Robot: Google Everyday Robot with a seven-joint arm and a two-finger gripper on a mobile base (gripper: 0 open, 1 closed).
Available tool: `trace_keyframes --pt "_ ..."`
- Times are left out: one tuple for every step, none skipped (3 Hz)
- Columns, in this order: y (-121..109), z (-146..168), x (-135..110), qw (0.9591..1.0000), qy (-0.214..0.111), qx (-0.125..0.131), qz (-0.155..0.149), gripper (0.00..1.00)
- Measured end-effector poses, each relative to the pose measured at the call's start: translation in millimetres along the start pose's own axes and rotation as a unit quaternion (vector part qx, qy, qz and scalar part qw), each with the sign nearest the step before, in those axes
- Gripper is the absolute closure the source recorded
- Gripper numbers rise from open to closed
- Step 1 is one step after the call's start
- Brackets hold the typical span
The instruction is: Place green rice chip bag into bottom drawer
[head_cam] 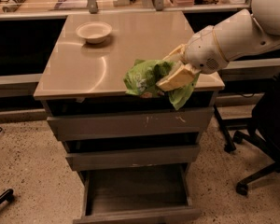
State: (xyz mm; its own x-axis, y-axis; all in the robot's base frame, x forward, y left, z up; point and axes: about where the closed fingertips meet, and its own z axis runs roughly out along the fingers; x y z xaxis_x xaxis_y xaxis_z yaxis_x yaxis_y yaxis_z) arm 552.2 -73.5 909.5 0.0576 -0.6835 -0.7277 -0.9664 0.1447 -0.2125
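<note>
No legible print on the green rice chip bag (142, 78) in the end effector (171, 71) at countertop (84, 73) edge.

Crumpled green rice chip bag (143, 78) clamped in end effector (175, 76), above open bottom drawer (137, 193)

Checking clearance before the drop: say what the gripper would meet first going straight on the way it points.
The gripper, above the cabinet top near its front edge, holds the green rice chip bag and points image-left, slightly down. Past the bag, likely the bare cabinet top; depth is unclear.
</note>
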Motion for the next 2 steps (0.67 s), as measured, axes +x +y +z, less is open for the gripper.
trace_keyframes --pt "19.2 4.6 -4.1 0.9996 0.01 -0.019 -0.021 1.0" --pt "50.7 6.8 -11.9 0.9986 0.004 -0.025 -0.046 1.0"
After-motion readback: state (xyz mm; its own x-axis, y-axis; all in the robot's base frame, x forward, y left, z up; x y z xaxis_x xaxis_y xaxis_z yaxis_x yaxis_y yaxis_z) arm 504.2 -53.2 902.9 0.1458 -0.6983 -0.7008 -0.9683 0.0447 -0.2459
